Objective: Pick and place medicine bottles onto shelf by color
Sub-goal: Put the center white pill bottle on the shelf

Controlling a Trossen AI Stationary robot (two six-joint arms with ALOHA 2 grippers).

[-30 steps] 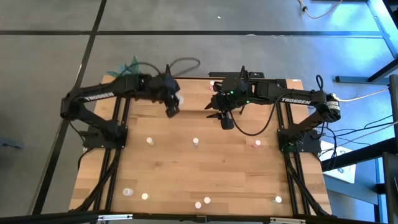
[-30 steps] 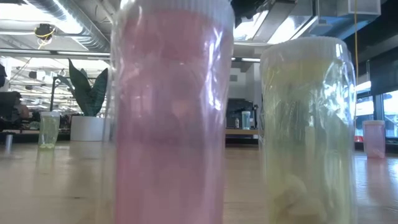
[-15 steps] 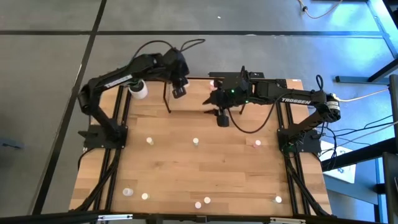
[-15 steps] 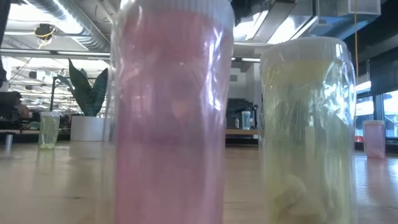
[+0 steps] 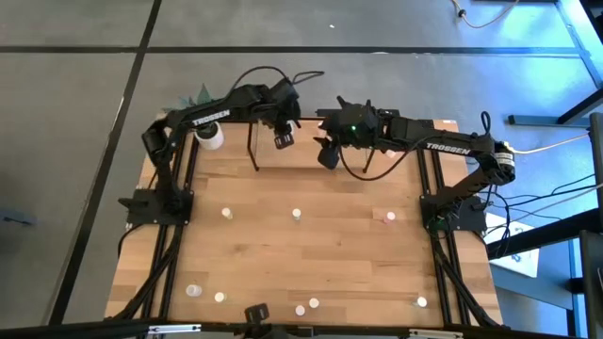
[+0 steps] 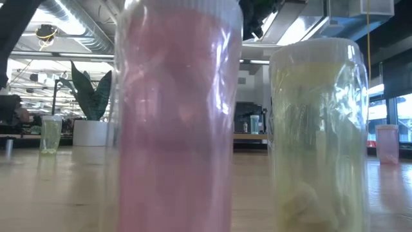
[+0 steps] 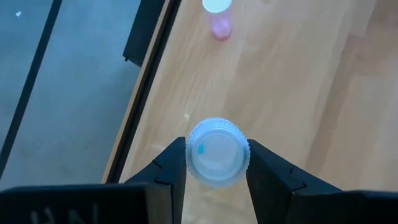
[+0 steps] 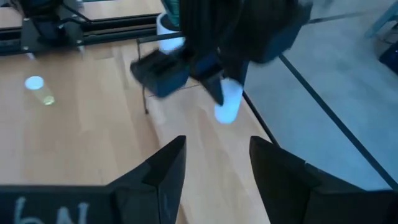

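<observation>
From above, the biggest change was the left arm: over the last second it moved a little closer to the far edge, where the shelf [image 5: 252,151] stood. The right arm drew back toward the same edge, just beside it. That told me a delivery was under way, not a pick.

The left pincer [image 5: 283,139] was closed on a white bottle [image 7: 217,152], gripped by its sides with the cap facing the wrist camera. It hung above light wood close to the far edge, not yet set down. I could not tell for sure whether that wood was the shelf board or the desk.

A pink bottle [image 7: 217,18] stood further along the same surface, well apart from the held one, so I judged the white one wanted its own spot.

The right pincer [image 8: 214,174] was spread and empty, with nothing between its fingers.

Some eight bottles were left scattered on the desk, one near the centre [image 5: 296,215].
</observation>
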